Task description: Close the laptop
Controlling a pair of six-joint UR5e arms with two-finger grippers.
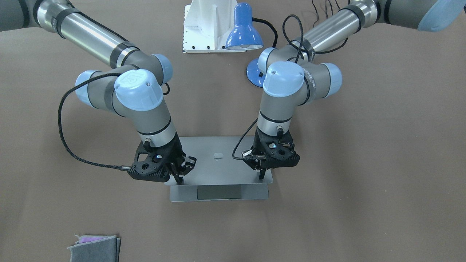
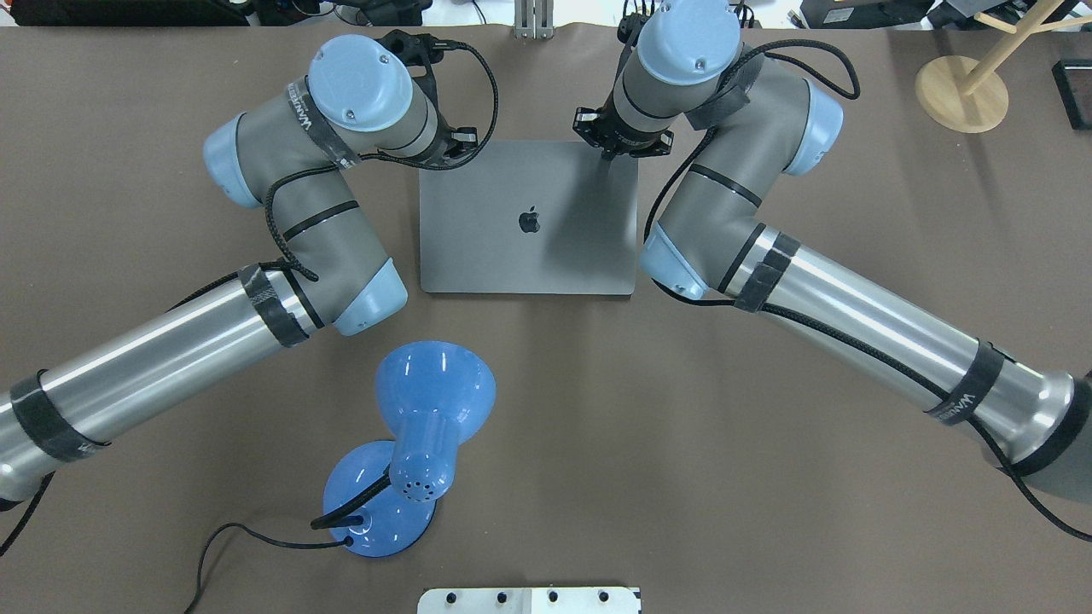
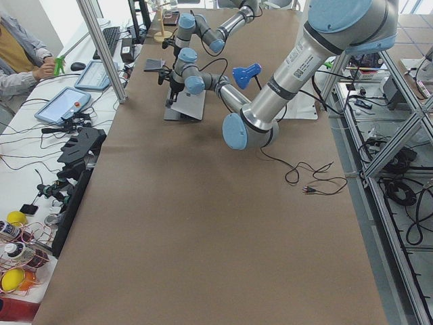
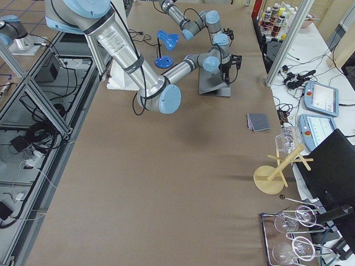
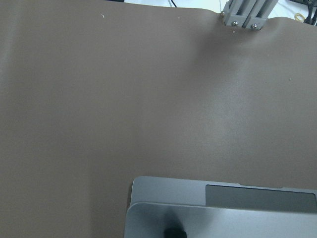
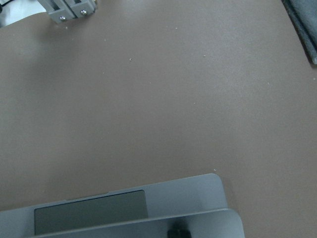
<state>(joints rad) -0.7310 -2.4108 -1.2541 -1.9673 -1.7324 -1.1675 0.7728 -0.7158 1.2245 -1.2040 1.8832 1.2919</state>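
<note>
The space-grey laptop (image 2: 529, 222) lies mid-table with its lid (image 1: 218, 160) tilted low over the base. The apple logo faces up. A strip of the base with the trackpad (image 1: 219, 191) shows past the lid's free edge. My left gripper (image 1: 261, 177) is shut, its tip on one corner of the lid's free edge. My right gripper (image 1: 178, 179) is shut, its tip on the other corner. In each wrist view a dark fingertip (image 5: 174, 232) (image 6: 178, 233) rests on the lid to the side of the trackpad (image 5: 260, 198) (image 6: 89, 212). The screen and keys are hidden.
A blue desk lamp (image 2: 426, 409) stands between the laptop and the robot's white base (image 1: 207, 25). A folded grey cloth (image 1: 94, 247) lies near the operators' edge. A wooden stand (image 2: 960, 94) is at the far right.
</note>
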